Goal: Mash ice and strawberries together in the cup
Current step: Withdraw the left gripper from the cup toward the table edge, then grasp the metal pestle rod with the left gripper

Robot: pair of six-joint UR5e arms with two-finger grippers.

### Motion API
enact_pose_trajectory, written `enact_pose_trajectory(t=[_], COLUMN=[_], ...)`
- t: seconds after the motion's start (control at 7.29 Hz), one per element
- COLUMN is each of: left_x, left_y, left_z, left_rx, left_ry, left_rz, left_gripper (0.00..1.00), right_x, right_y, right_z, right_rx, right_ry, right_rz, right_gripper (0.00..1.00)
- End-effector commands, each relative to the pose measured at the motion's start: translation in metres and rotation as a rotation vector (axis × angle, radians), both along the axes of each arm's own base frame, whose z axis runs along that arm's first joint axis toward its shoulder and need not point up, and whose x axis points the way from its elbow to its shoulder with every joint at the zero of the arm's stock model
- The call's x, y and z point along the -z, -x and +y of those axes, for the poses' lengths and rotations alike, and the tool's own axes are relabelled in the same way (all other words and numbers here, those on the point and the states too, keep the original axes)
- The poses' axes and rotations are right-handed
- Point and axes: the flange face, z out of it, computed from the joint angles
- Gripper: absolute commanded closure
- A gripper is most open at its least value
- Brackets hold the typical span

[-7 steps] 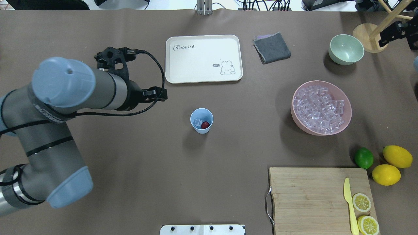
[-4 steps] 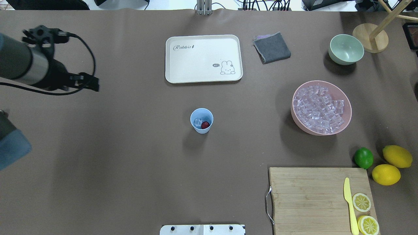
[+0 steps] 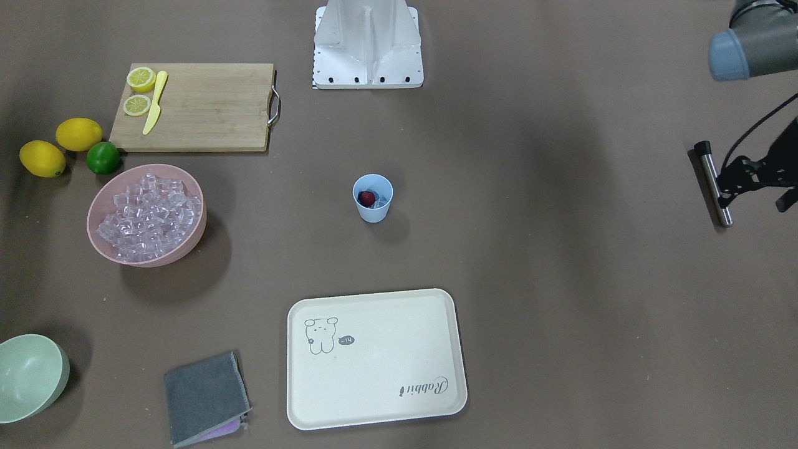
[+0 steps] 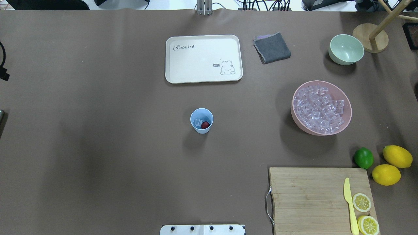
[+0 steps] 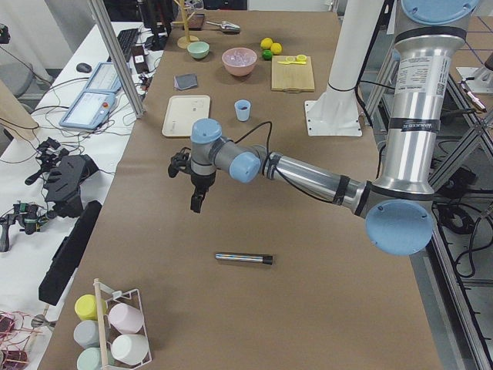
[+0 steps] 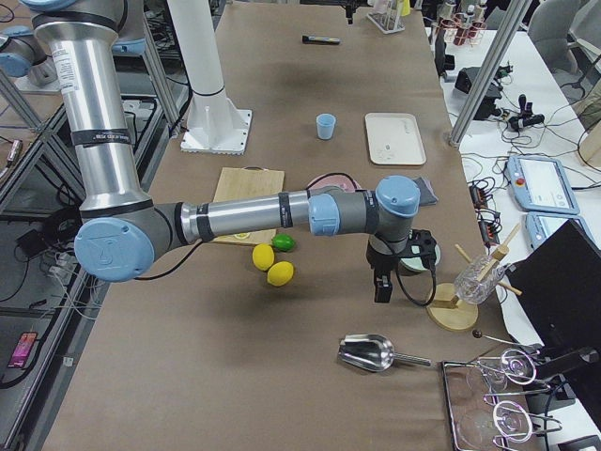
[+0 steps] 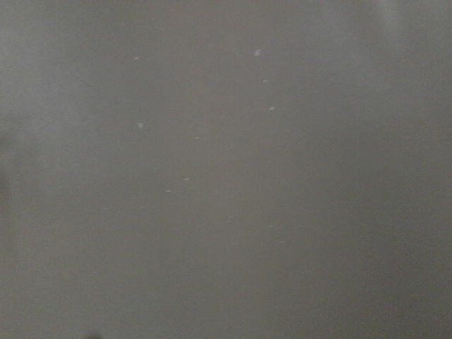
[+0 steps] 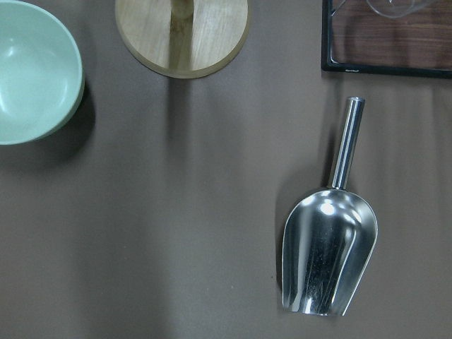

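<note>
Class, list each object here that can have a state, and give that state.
cup: upright, holding ice and a strawberry
strawberry: whole, not mashed
pink bowl: full of ice
green bowl: empty
tray: empty
cloth: folded
metal rod: lying flat, unheld
scoop: lying empty

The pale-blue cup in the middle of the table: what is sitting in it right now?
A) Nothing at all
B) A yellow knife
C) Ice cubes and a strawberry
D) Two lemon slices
C: the overhead view looks straight into the pale-blue cup and shows clear ice cubes beside a small red strawberry at its bottom.
</note>
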Motion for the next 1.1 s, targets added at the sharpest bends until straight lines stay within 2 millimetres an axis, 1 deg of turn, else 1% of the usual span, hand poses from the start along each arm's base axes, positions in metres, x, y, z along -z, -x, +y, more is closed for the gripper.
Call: enact_pose_trajectory(t=[0.0, 0.14, 0.41, 0.69, 0.82, 0.96], left_x=[-0.098, -0.123, -0.145, -0.156, -0.153, -0.149], left_y=[0.018, 0.021, 0.026, 0.025, 0.018, -0.004], left_z=[0.024, 0.044, 0.063, 0.062, 0.059, 0.059], left_rx=[-0.009, -0.019, -0.016, 0.004, 0.028, 0.031], left_ry=[0.003, 0.026, 0.070, 0.107, 0.111, 0.127], left_rz=[0.046, 0.078, 0.068, 0.064, 0.078, 0.092], left_gripper=[0.02, 0.02, 0.02, 0.02, 0.02, 0.02], right_x=[-0.002, -0.003, -0.006, -0.007, -0.007, -0.006], right_y=[-0.003, -0.003, -0.003, -0.003, -0.003, -0.003], right_z=[0.002, 0.002, 0.003, 0.004, 0.005, 0.004], right_rx=[-0.004, -0.004, -0.005, -0.007, -0.008, -0.008], right_ry=[0.004, 0.005, 0.011, 0.015, 0.017, 0.013], right_rz=[-0.007, -0.006, -0.006, -0.005, -0.005, -0.006], right_gripper=[0.00, 0.00, 0.00, 0.00, 0.00, 0.00])
